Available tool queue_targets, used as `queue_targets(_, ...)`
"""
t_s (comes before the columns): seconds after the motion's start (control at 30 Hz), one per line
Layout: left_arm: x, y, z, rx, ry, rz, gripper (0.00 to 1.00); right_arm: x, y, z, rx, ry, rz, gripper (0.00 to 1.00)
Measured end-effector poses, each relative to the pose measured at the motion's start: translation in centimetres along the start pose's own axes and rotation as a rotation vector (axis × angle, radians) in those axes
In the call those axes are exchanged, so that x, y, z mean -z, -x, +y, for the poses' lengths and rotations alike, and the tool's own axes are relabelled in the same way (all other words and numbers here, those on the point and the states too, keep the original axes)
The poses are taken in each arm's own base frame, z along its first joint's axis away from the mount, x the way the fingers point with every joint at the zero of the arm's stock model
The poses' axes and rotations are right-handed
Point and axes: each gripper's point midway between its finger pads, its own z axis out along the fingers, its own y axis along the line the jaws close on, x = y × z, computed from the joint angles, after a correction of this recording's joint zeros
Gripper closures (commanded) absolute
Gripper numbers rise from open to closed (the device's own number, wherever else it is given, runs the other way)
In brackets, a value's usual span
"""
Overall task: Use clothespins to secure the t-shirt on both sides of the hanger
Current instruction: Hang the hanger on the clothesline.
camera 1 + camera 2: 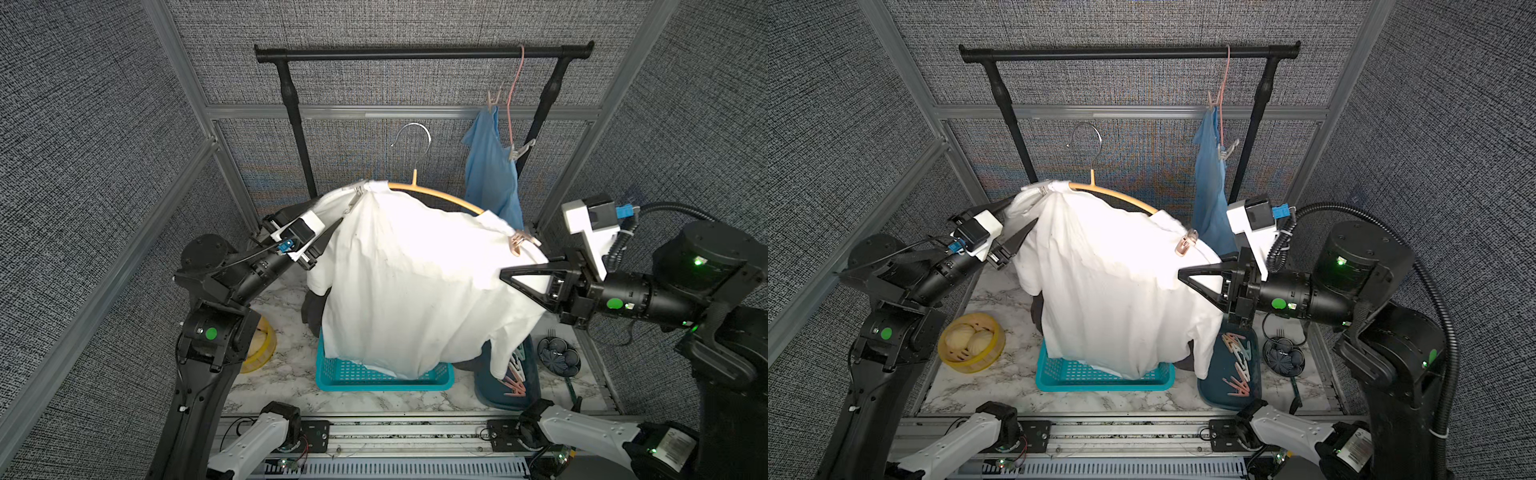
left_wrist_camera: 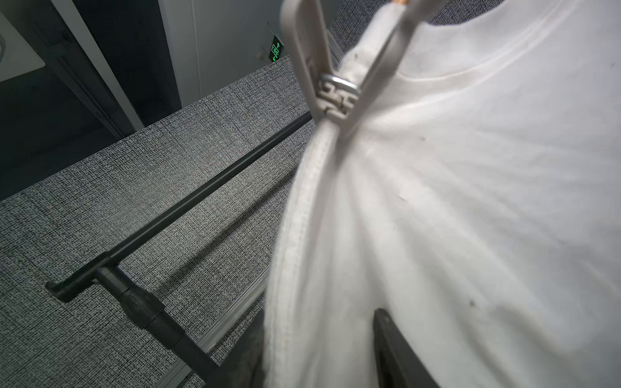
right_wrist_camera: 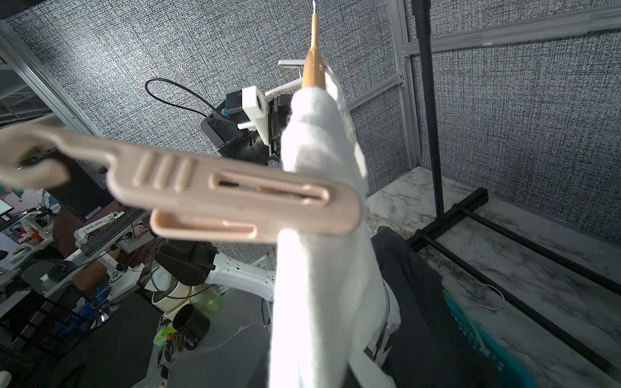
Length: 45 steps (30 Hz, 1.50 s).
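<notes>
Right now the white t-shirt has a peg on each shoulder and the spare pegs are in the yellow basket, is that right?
Not quite: in both top views the spare pegs lie in the dark blue tray, not the yellow basket. The white t-shirt is indeed pegged at both shoulders.

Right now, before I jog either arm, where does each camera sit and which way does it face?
Top views: above the arm bases, looking down toward the black metal garment rail, white cotton t-shirt and curved wooden hanger; left pincer and right pincer show.
Left wrist: on the left arm, looking up along the t-shirt at a pale beige plastic clothespin; both own fingers show.
Right wrist: on the right arm, facing a salmon-pink plastic clothespin; own pincer unseen.
Shared: that clothespin appears in both top views too.
</notes>
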Motion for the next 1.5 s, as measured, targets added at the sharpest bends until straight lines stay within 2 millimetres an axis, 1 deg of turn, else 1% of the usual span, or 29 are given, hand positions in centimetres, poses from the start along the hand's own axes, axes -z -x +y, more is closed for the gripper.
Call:
queue_targets(0.1,0.6,0.3,0.8,0.006,0.063,0.0,0.22,-0.3,0.9,-0.3,0.01,-0.017,-0.021,1.0)
queue_targets(0.23,2.3,-1.1,1.5,0.011,0.166,0.06,0.08,-0.3,2.8,-0.4,0.048,-0.037,-0.082,1.0)
queue_targets(0.27,2.8,-1.6,1.6,0.012,0.196,0.082,0.07,-0.2,3.4,-0.3,0.059,-0.039,-0.1,1.0)
queue_targets(0.33,3.8,-2.5,1.7,0.014,0.241,0.119,0.06,0.0,4.5,0.1,0.081,-0.036,-0.131,1.0)
queue_targets(0.43,5.2,-4.1,1.0,0.025,0.273,0.17,0.06,0.4,6.5,0.8,0.125,-0.03,-0.184,1.0)
queue_targets(0.53,5.9,-6.0,-0.7,0.044,0.248,0.21,0.06,1.0,8.3,1.2,0.173,-0.048,-0.241,1.0)
queue_targets(0.6,6.0,-7.4,-1.9,0.075,0.222,0.231,0.06,1.4,9.3,1.1,0.205,-0.079,-0.275,1.0)
queue_targets(0.63,6.0,-8.0,-2.7,0.095,0.197,0.236,0.09,1.5,9.7,0.8,0.218,-0.102,-0.291,1.0)
queue_targets(0.77,5.2,-9.5,-5.6,0.18,0.072,0.237,0.14,2.0,10.8,-0.8,0.266,-0.216,-0.337,1.0)
queue_targets(0.83,4.7,-10.1,-6.7,0.23,0.02,0.231,0.19,2.0,11.3,-1.9,0.294,-0.278,-0.348,1.0)
queue_targets(0.9,4.2,-10.7,-7.9,0.288,-0.029,0.226,0.25,2.2,11.6,-3.2,0.325,-0.357,-0.353,1.0)
queue_targets(1.0,3.3,-11.7,-9.4,0.386,-0.099,0.222,0.31,2.6,11.6,-5.1,0.365,-0.475,-0.343,1.0)
queue_targets(1.1,1.9,-12.2,-11.1,0.462,-0.174,0.214,0.31,3.1,11.4,-7.1,0.403,-0.593,-0.318,1.0)
queue_targets(1.23,-0.3,-12.7,-14.8,0.514,-0.305,0.214,0.31,3.9,10.7,-9.3,0.429,-0.726,-0.264,1.0)
queue_targets(1.33,-2.4,-13.8,-17.4,0.533,-0.37,0.237,0.31,4.5,10.3,-10.3,0.429,-0.788,-0.24,1.0)
queue_targets(1.4,-4.0,-14.7,-18.2,0.552,-0.37,0.254,0.31,4.5,10.2,-10.5,0.423,-0.798,-0.235,1.0)
queue_targets(1.43,-4.9,-15.1,-18.6,0.564,-0.371,0.26,0.29,4.3,10.2,-10.6,0.416,-0.797,-0.235,1.0)
queue_targets(1.5,-6.5,-15.3,-19.5,0.576,-0.384,0.263,0.24,3.7,10.1,-10.9,0.402,-0.79,-0.231,1.0)
